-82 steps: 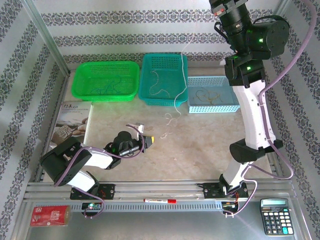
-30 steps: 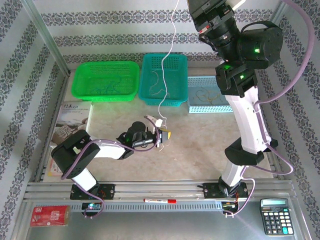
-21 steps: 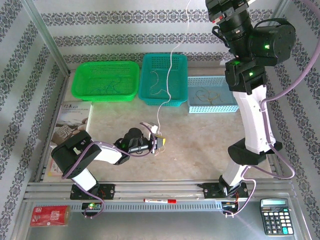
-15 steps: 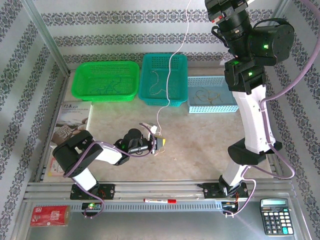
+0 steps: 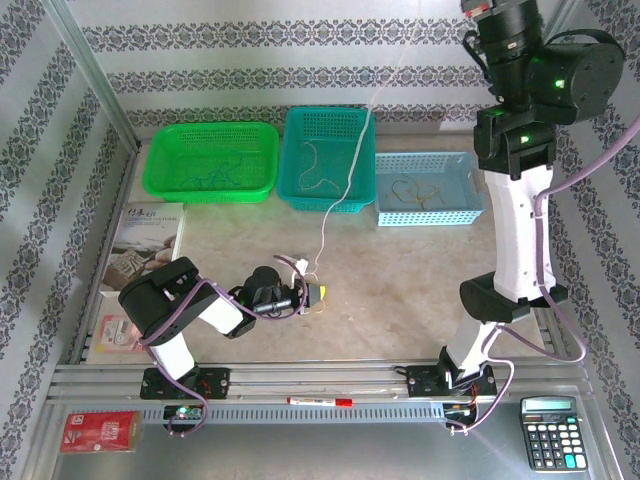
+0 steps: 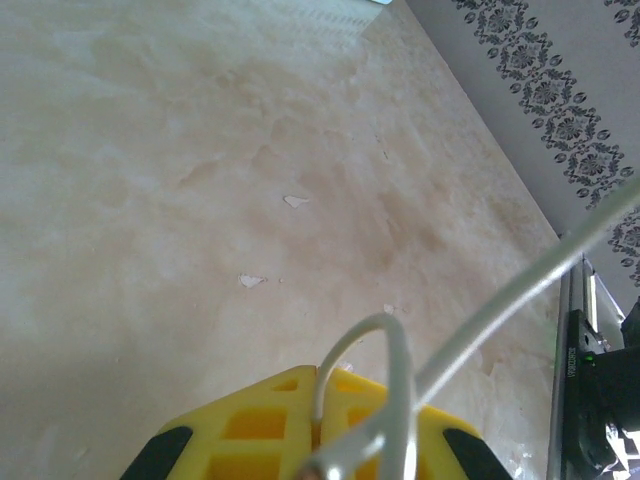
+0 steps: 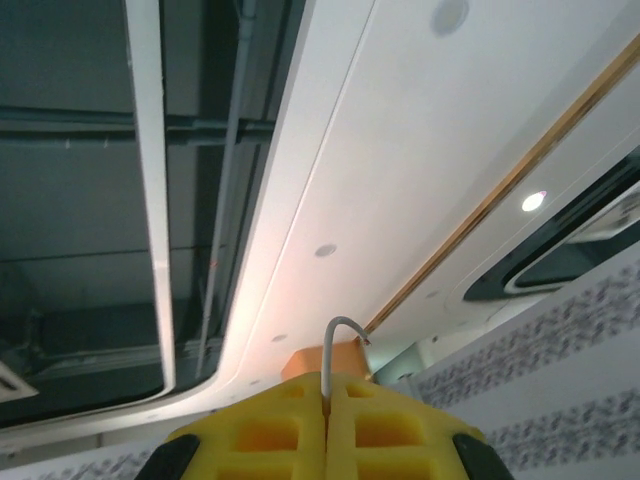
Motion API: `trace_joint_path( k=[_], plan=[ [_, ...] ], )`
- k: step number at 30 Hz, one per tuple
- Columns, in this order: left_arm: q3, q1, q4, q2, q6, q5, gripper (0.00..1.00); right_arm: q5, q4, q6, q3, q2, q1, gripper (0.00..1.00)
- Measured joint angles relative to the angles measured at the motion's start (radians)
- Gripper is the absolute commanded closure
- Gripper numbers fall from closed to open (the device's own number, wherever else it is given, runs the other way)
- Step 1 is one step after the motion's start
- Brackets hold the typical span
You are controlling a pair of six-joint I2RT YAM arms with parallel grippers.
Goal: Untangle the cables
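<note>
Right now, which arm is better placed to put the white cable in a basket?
Probably right: right fingers hold the white cable high on the baskets' side; left fingers pinch it low.

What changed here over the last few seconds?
The left end effector reached the white cable and shut on its lower end. The right end effector, holding the upper end, swung right, drawing it taut above the table. The teal basket and calculator stayed put.

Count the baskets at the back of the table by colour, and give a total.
green basket: 1
teal basket: 1
light blue basket: 1
Total: 3
</note>
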Motion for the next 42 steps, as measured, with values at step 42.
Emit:
trace_joint_path(
  k=[42],
  plan=[
    [0.12, 0.001, -0.278, -0.288, 0.005, -0.037, 1.0, -0.01, 0.074, 0.203, 0.149, 0.47, -0.102, 1.0]
  ],
)
